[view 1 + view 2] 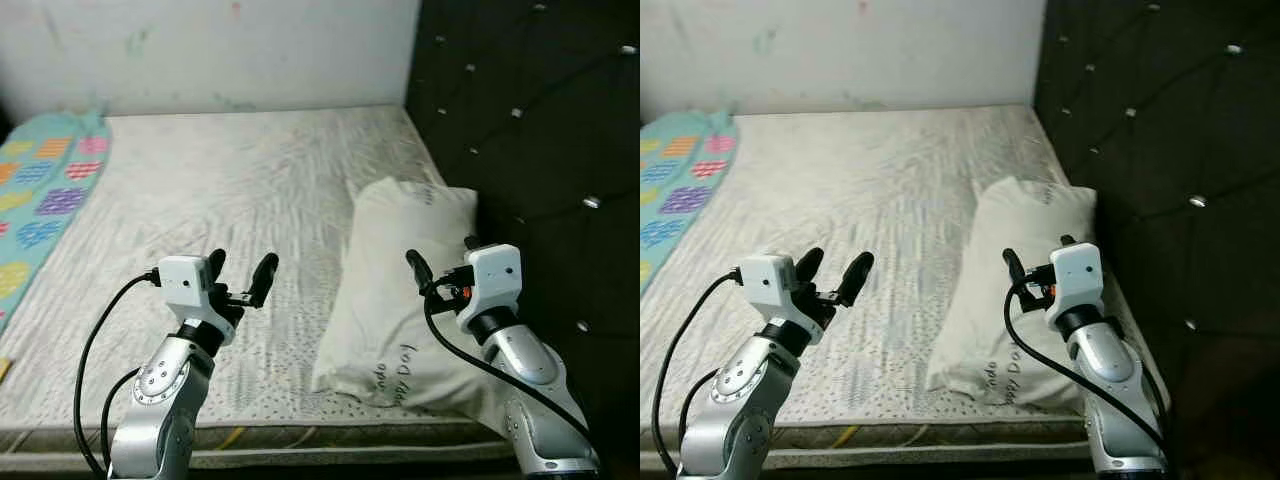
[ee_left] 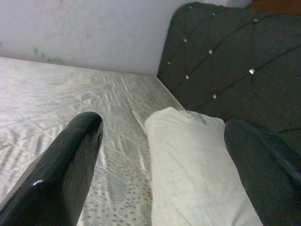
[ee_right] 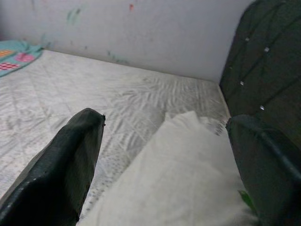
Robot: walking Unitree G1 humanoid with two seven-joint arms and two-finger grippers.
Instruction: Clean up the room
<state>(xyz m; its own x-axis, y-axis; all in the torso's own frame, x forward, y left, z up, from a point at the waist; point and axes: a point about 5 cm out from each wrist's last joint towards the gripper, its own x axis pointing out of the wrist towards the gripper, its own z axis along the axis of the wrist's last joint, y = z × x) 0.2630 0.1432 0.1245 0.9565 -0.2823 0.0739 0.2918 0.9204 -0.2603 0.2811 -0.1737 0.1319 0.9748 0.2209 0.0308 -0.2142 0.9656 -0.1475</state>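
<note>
On my far left a blanket (image 1: 45, 190) lies along the bed's (image 1: 220, 180) edge. My left gripper (image 1: 240, 278) hangs above the sheet with its fingers spread wide and nothing in them. The pillow (image 1: 400, 290) lies by the headboard (image 1: 530, 130). I think it is soft, light and floppy, so I would pinch a corner. My right gripper (image 1: 1036, 264) floats over it, spread wide and holding nothing.

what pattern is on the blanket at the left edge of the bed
The turquoise blanket carries rows of pink, orange, purple and blue patches; the left eye view shows it best.
</note>
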